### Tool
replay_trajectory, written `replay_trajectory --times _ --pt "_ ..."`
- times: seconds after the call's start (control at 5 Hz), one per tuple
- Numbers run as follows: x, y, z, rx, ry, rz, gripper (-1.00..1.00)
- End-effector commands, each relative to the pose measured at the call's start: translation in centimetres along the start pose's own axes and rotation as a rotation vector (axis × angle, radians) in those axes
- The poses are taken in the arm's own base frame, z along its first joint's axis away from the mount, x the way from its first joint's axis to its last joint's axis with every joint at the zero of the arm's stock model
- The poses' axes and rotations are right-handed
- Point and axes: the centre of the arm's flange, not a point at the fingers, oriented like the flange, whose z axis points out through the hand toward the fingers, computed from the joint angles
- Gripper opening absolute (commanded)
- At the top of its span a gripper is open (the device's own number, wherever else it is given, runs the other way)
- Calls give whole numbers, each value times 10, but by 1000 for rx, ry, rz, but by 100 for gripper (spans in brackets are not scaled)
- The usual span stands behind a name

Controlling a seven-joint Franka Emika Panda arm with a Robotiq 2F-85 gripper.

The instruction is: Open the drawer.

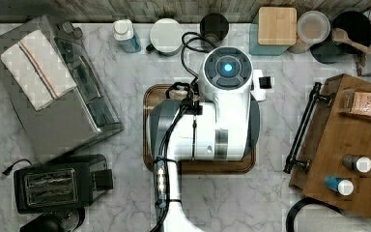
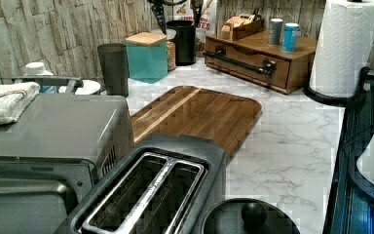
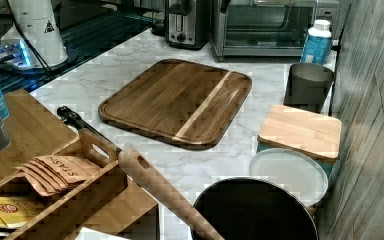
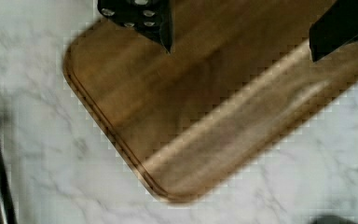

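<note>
Tool (image 4: 240,39) agape above cutting board (image 4: 191,107), drawer (image 2: 246,61) shut.

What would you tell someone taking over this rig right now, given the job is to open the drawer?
Gripper: open, holding nothing, above the cutting board, as the wrist view shows.
Drawer: in the small wooden cabinet at the top view's right edge, front flush with the cabinet in the left view, so it looks closed. Its black bar handle faces the cutting board across bare marble.
Done: nothing yet; the handle is untouched.
Left: move the gripper over to the handle, close on the bar, pull the drawer out toward the board.
</note>
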Motion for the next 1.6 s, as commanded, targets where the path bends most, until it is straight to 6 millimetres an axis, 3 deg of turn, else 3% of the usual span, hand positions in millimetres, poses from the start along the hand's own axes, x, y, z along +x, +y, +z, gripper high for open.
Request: replay_trajectory --times 0.2,0.6,0.8,1.2,1.6 --pt "75 116 45 -36 62 -124 100" --pt "115 172 58 -88 56 -173 100" --pt "118 190 68 -86 92 -207 100" --pt "111 198 76 -64 136 -209 100" --pt "131 193 96 -98 142 -273 100"
